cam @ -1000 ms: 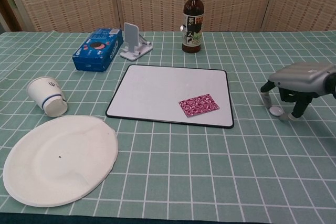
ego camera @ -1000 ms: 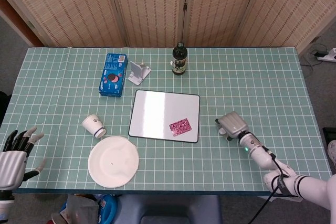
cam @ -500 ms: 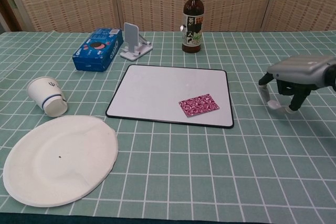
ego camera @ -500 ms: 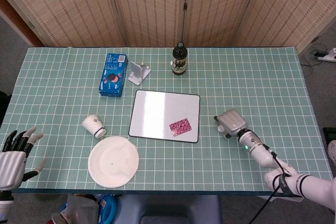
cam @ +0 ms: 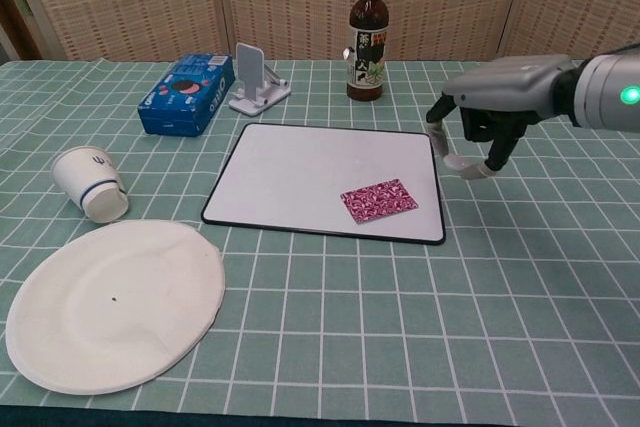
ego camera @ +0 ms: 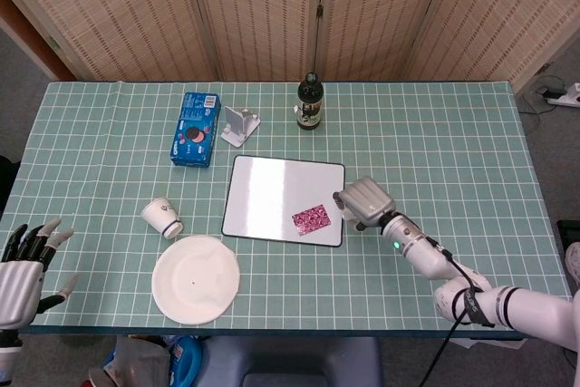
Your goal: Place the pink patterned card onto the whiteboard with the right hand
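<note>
Nearest the robot, a white paper plate [cam: 110, 302] is lying flat at the front left of the worktop [cam: 420, 347], with a paper cup [cam: 90, 184] tipped on its side just beyond it. The left hand [ego camera: 23, 265] is hanging off the worktop's near left corner, fingers spread and grasping nothing, well apart from everything that matters here.

In the middle ground the whiteboard [cam: 300, 172] is lying flat, and the pink patterned card [cam: 379, 199] is already resting on it, inside the near right corner of the board. The card's long axis is running roughly left to right, tilted slightly so its right end sits a little farther away.

The right hand [cam: 487, 115] is hovering above the worktop just beside the board's right edge, palm down and fingers curled downward with nothing between them. From this hand the card is lying to the left and a little nearer the robot; the right hand is by far the closer of the two. Judging by how things lie, the placing looks done, and any coming move would turn on that short leftward gap.

Farther back, a blue snack box [cam: 187, 94] and a small white stand [cam: 256, 78] are sitting beyond the board's far left corner, and a dark bottle [cam: 368, 42] is standing upright behind its far edge.
</note>
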